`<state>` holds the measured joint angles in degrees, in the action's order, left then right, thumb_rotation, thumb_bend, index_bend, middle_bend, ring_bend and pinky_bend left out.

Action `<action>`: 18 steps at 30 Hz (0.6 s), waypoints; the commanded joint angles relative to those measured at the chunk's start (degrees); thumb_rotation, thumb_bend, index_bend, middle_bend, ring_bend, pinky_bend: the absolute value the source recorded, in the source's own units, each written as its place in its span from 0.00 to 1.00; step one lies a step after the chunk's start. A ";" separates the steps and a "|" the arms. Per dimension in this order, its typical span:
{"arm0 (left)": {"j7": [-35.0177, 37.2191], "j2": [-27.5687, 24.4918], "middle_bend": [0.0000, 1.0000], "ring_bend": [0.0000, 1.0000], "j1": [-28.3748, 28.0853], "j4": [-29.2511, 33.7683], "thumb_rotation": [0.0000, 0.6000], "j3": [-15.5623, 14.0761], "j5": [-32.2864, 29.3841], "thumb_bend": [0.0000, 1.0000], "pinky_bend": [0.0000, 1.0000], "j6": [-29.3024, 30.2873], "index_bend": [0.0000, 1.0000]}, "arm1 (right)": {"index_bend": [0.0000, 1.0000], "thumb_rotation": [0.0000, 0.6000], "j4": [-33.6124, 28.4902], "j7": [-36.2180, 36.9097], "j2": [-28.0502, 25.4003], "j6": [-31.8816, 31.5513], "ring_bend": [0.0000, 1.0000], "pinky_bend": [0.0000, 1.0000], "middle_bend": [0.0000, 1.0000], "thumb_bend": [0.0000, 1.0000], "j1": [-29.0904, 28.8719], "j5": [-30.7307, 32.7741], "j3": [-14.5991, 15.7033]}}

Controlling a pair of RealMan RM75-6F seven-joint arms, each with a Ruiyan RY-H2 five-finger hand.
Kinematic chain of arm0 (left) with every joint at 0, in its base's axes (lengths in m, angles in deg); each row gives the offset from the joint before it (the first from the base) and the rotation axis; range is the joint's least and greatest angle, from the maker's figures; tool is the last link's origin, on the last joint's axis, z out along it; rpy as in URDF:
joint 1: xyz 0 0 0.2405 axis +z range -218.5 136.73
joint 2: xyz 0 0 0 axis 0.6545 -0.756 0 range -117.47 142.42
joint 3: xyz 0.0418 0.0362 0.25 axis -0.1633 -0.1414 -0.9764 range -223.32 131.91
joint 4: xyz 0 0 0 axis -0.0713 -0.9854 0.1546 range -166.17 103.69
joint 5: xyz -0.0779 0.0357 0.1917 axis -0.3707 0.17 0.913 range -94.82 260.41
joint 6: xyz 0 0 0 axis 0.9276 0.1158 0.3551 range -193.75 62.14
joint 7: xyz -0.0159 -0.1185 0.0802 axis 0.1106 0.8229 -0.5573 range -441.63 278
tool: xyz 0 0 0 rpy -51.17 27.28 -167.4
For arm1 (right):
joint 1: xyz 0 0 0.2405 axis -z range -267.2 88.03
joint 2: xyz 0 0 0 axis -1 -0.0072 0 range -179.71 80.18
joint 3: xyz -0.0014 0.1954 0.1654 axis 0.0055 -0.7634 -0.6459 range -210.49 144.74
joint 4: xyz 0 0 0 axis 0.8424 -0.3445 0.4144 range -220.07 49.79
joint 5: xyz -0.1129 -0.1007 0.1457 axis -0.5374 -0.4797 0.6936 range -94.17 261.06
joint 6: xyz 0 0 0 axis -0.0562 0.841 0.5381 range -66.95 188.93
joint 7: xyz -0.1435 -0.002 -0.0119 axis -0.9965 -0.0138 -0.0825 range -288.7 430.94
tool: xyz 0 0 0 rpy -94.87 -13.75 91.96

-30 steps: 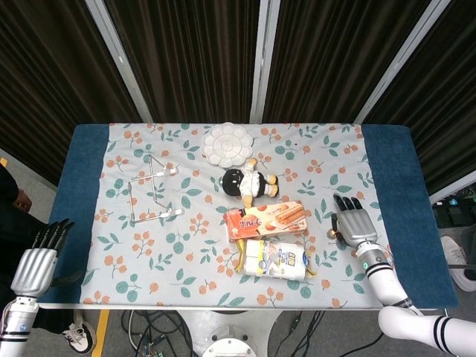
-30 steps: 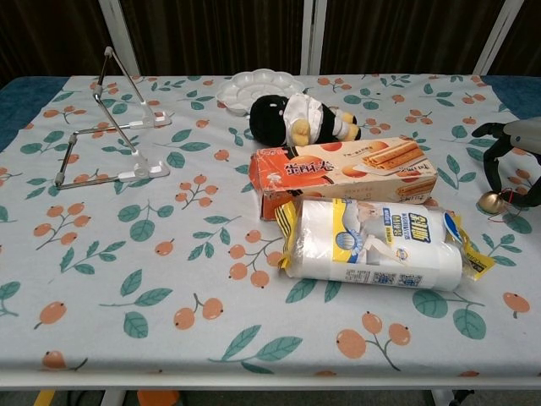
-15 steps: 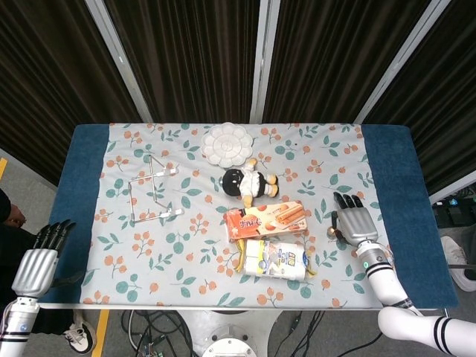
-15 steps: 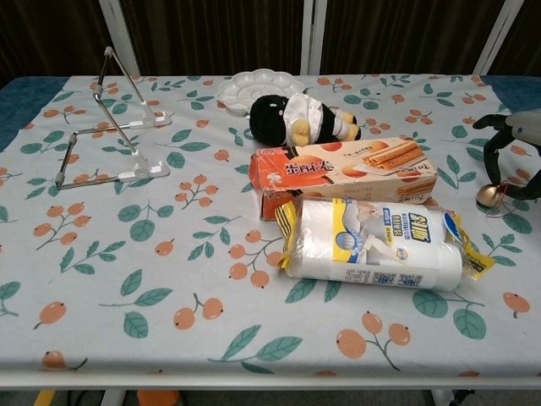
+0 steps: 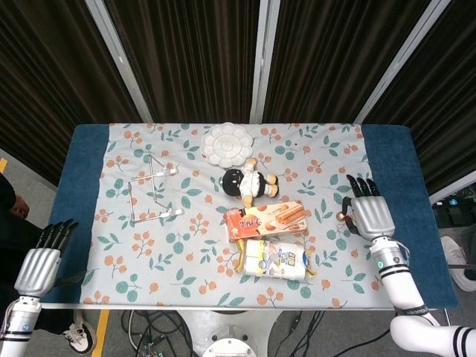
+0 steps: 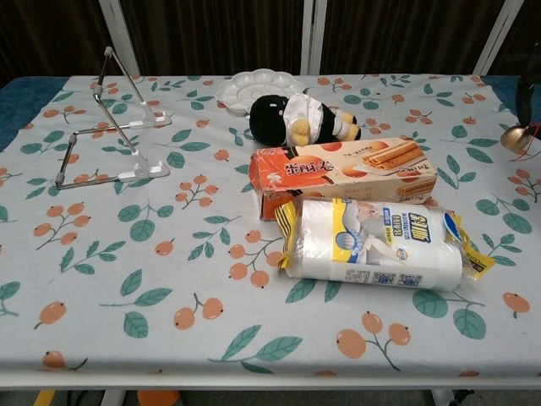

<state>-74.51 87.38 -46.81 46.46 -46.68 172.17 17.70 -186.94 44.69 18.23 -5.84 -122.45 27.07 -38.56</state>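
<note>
**Right robot hand lifts a small gold bell above the desk**

The right robot hand (image 5: 370,216) hangs over the desk's right side, its fingers closed on a small gold bell (image 6: 515,139) with a red cord; in the head view the bell shows only as a small ball at the thumb side. The left robot hand (image 5: 39,262) waits off the left edge, fingers straight, close together and empty.

The desk (image 5: 82,186) carries a blue cover under a white cloth (image 5: 193,253) printed with orange berries and green leaves. Dark curtains (image 5: 186,52) with pale metal posts close off the room behind.

Compared with a second ago, the right robot hand has risen and moved away from the packages, taking the bell off the cloth where it lay.

A white flower-shaped palette (image 5: 227,145) sits at the far edge, its wells bare. Nearer lie a plush bee (image 5: 249,181), an orange biscuit box (image 5: 266,219), a wrapped white roll pack (image 5: 277,258) and a wire stand (image 5: 152,192).
</note>
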 commanded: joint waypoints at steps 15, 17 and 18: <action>-0.49 0.38 0.03 0.00 -0.14 0.03 1.00 -0.22 -0.29 0.06 0.02 -0.72 0.05 | 0.67 1.00 1.09 -2.89 0.27 -3.79 0.00 0.00 0.08 0.34 2.58 -3.15 -0.98; -0.33 0.28 0.03 0.00 0.02 -0.13 1.00 -0.17 -0.56 0.06 0.02 -0.66 0.05 | 0.67 1.00 1.52 -3.40 0.48 -3.18 0.00 0.00 0.08 0.35 2.71 -2.37 -0.74; -0.21 0.25 0.03 0.00 0.06 -0.20 1.00 -0.11 -0.74 0.06 0.02 -0.69 0.05 | 0.68 1.00 1.02 -3.36 0.37 -2.26 0.00 0.00 0.08 0.34 2.71 -2.57 -0.17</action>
<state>-74.78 87.66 -46.80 46.31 -46.83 171.51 17.01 -186.55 41.99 17.93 -7.90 -120.20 24.00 -38.82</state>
